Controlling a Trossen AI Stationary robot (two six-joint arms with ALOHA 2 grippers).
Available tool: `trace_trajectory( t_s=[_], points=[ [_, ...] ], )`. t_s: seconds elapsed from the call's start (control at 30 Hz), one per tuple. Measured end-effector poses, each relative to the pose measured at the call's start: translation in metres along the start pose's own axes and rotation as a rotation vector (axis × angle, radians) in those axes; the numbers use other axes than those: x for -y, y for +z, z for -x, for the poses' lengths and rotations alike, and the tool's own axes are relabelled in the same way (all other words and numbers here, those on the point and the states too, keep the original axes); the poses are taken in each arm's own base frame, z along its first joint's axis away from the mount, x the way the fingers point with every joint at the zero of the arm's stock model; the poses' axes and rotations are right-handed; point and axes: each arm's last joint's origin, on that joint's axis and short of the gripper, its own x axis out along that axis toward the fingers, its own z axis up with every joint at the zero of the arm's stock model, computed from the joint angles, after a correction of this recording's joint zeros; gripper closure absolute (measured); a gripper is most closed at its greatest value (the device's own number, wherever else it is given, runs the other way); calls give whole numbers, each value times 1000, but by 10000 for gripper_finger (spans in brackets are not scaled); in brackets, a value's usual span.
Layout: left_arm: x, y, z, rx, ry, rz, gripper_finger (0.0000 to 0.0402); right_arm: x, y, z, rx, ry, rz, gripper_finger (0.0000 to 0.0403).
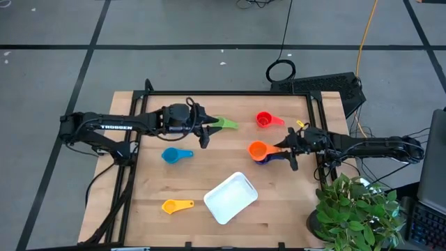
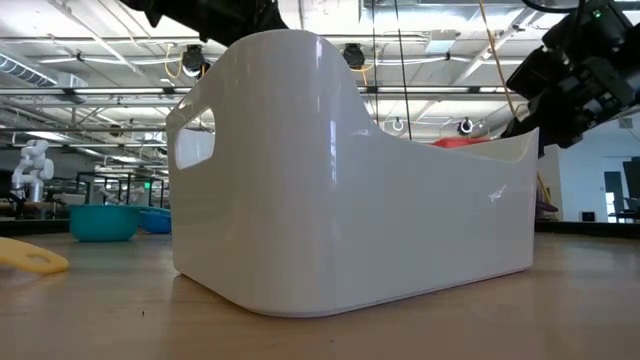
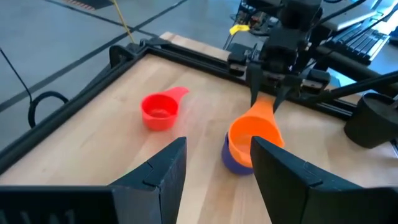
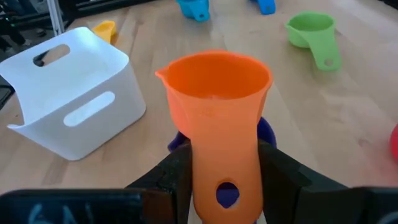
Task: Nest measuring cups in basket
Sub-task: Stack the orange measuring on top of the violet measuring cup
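Observation:
My right gripper (image 1: 287, 148) is at the table's right, shut on an orange measuring cup (image 4: 214, 81) whose bowl lies over a navy cup (image 3: 235, 158). Whether it rests in that cup, I cannot tell. My left gripper (image 1: 205, 136) hovers open at the far left-centre, beside a green cup (image 1: 225, 124), with nothing between its fingers (image 3: 168, 177). A red cup (image 1: 265, 120) stands on the table at the far right. A light blue cup (image 1: 174, 155) and a yellow cup (image 1: 178, 206) lie on the left half. The white basket (image 1: 231, 197) stands near the front edge. My right gripper pinches the orange cup's flat handle (image 4: 227, 171) between its two fingers, one on each long edge. The fingers come nearly level from the table's right and lie along the handle. The bowl points away from the gripper, mouth up, above the navy cup.
The black frame rail (image 1: 230, 93) runs along the table's far edge. A potted plant (image 1: 355, 213) stands at the near right corner. Bare wood lies between the basket and the orange cup.

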Motion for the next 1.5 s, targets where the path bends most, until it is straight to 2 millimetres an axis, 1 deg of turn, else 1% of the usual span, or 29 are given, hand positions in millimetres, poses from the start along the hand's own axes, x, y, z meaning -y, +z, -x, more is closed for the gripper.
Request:
trace_trajectory(
  t_s=[0.17, 0.47, 0.67, 0.77, 0.97, 1.13, 1.27, 1.5],
  points=[
    [0, 0, 0, 2, 0, -1, 220, -1, 1, 3, 23, 2, 5, 276],
    [0, 0, 0, 2, -1, -4, 220, 1, -9, 9, -55, -35, -10, 275],
    [0, 0, 0, 2, -1, -11, 220, 1, -9, 9, -58, -35, -6, 273],
    [0, 0, 0, 3, -1, -11, 220, 1, -10, 8, -72, -34, -3, 261],
    [0, 0, 0, 2, 0, -12, 220, 2, -12, 3, -111, -41, -7, 214],
    [0, 0, 0, 2, 0, -11, 220, 3, -14, 0, -142, -46, -11, 188],
    [0, 0, 0, 1, 0, -11, 220, 4, -16, -3, -177, -47, -8, 179],
    [0, 0, 0, -2, 1, -12, 220, 5, -21, -10, -245, -49, 1, 179]
  ],
)
